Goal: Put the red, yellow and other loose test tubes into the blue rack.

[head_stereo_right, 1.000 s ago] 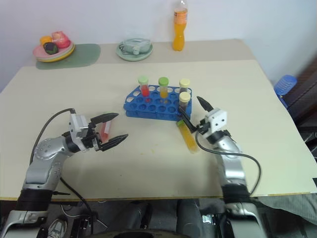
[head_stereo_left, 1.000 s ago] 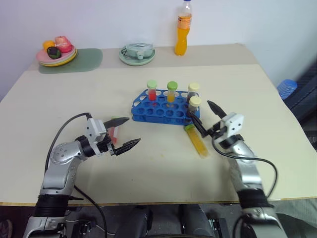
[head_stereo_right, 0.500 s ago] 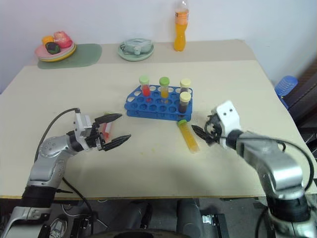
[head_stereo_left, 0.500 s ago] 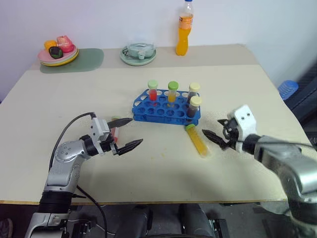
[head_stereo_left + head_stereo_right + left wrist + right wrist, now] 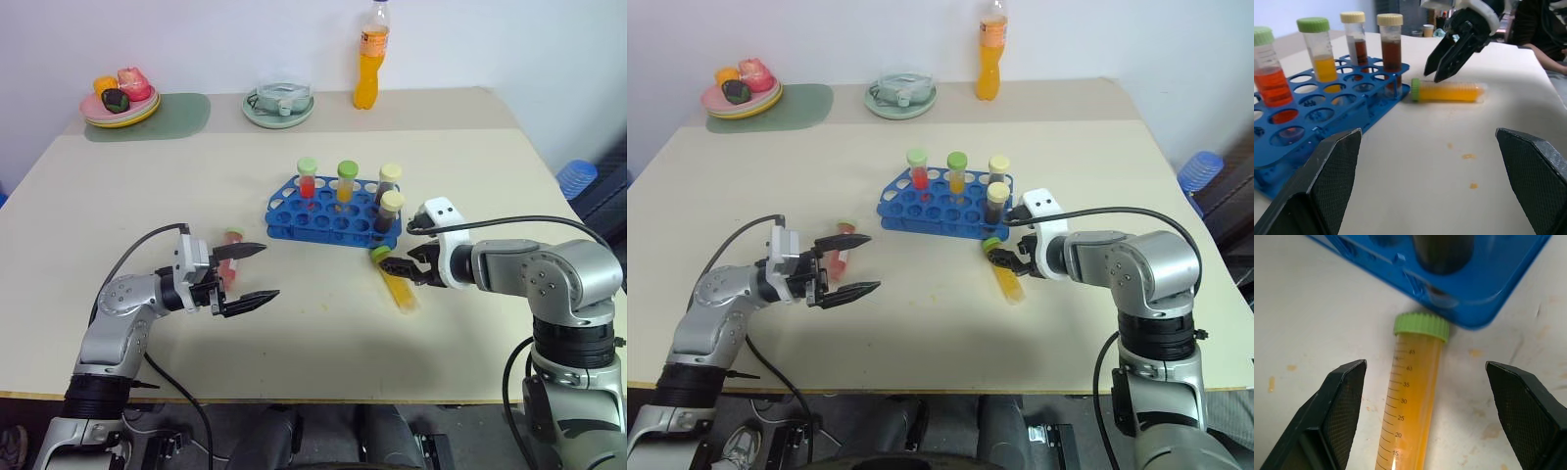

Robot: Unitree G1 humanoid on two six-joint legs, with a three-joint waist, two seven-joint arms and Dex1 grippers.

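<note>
Swinging in since a second ago, the right end effector [image 5: 400, 268] now hangs partly open over the yellow tube [image 5: 396, 284] lying at the blue rack's [image 5: 328, 220] five o'clock. Left end effector [image 5: 253, 273] stays wide open near the red tube [image 5: 229, 258] on the bench [image 5: 118, 206].

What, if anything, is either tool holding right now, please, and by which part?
Nothing is held. The right tool is open, its fingers straddling the lying yellow tube near its green cap without touching. The left tool is open and empty.
</note>
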